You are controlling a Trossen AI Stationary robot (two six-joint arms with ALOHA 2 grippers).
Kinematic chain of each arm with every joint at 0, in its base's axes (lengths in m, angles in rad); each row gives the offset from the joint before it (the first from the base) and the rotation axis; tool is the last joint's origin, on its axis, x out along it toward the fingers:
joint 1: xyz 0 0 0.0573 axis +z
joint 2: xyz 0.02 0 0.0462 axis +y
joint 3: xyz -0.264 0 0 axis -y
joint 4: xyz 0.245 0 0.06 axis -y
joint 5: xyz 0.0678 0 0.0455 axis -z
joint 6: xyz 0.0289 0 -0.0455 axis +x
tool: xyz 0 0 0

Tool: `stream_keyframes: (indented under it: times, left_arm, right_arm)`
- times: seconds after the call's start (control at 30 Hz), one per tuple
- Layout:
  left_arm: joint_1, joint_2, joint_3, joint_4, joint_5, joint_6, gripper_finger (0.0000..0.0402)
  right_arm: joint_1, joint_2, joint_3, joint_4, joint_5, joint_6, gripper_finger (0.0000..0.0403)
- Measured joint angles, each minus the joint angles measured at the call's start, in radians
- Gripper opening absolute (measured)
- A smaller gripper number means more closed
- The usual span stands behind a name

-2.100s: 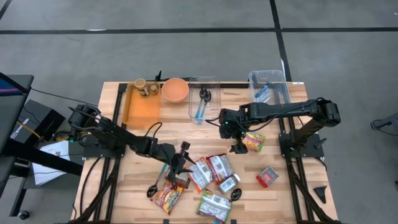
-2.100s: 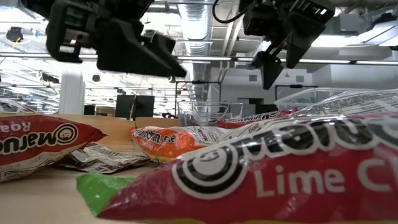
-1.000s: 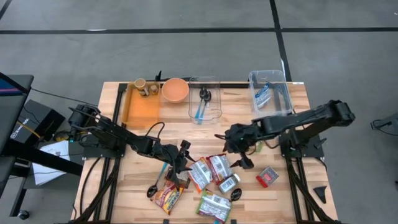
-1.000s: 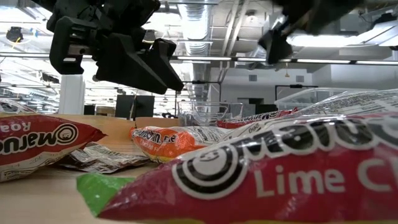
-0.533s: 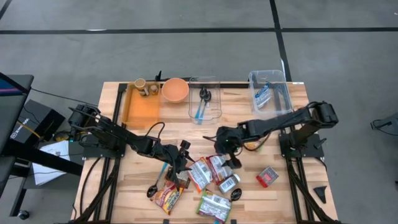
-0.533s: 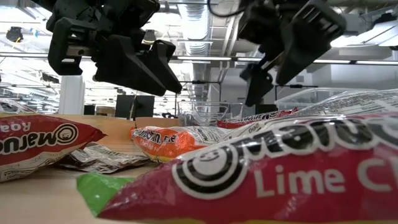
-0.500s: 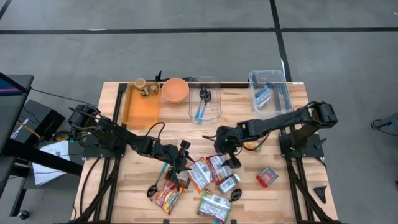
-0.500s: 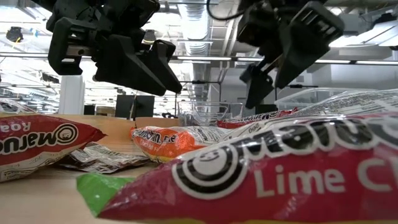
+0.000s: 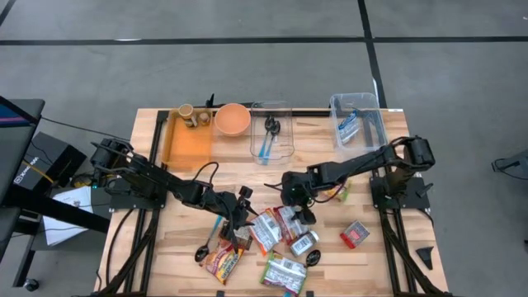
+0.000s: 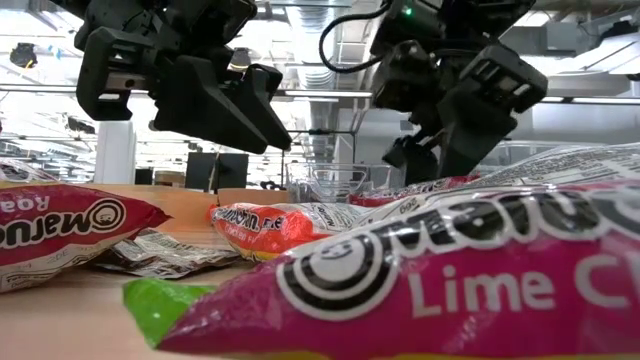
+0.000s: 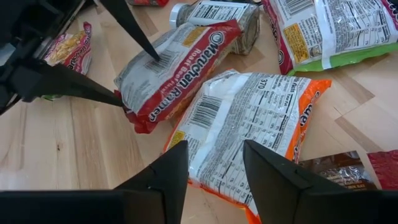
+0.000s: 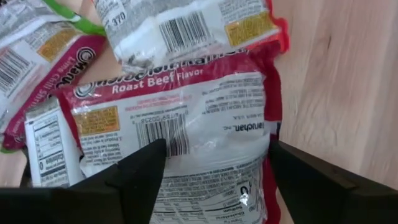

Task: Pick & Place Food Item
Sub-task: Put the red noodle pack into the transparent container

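Observation:
A red-and-white Roast Beef ramen pack (image 12: 186, 124) lies flat on the table among other packets (image 9: 290, 221). My right gripper (image 12: 214, 186) is open just above it, one finger over its middle, the other at a short end; it shows at mid-table in the high view (image 9: 299, 208). My left gripper (image 11: 214, 186) is open and empty over an orange-edged ramen pack (image 11: 249, 130), just left of the pile (image 9: 241, 213). The left wrist view shows the right gripper's fingers (image 11: 134, 31) at the Roast Beef pack (image 11: 177, 62). My right gripper's open fingers (image 12: 140, 171) come from above, pointing down, and lie across the Roast Beef pack from its middle (image 12: 180, 140) to a short end. The pack lies flat on the table. Whether the fingertips touch it, I cannot tell.
More packets (image 9: 285, 272) (image 9: 221, 260), a can (image 9: 304, 245), a dark spoon (image 9: 202, 252) and a red box (image 9: 355, 235) lie near the front. Two clear bins (image 9: 270, 132) (image 9: 357, 115), an orange bowl (image 9: 233, 118) and an orange tray (image 9: 188, 142) stand along the far edge.
My right gripper has gone toward the table's left and come down over the Roast Beef pack, staying open. The packets have kept their places.

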Motion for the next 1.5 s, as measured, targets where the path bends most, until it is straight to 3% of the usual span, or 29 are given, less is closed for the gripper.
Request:
stream_keyframes:
  times: [0.3, 0.8, 1.03, 1.23, 1.5]
  left_arm:
    - [0.000, 0.000, 0.000, -0.002, -0.004, 0.000, 0.0144]
    - [0.000, 0.000, 0.000, -0.004, -0.004, 0.000, 0.0144]
    - [0.000, 0.000, 0.000, -0.025, -0.003, 0.000, 0.0144]
    - [0.000, 0.000, 0.000, -0.052, -0.064, -0.001, 0.0144]
    - [0.010, 0.000, 0.000, -0.126, -0.341, -0.005, 0.0144]
  right_arm:
    - [0.000, -0.008, 0.000, 0.001, 0.002, 0.000, 0.0209]
    - [0.000, -0.008, 0.000, -0.009, 0.000, -0.001, 0.0007]
    - [0.000, -0.027, 0.000, -0.025, 0.000, 0.000, 0.0003]
    - [0.012, -0.135, 0.000, -0.040, 0.014, 0.015, 0.0002]
    - [0.085, -0.375, 0.000, -0.196, 0.289, 0.032, 0.0001]
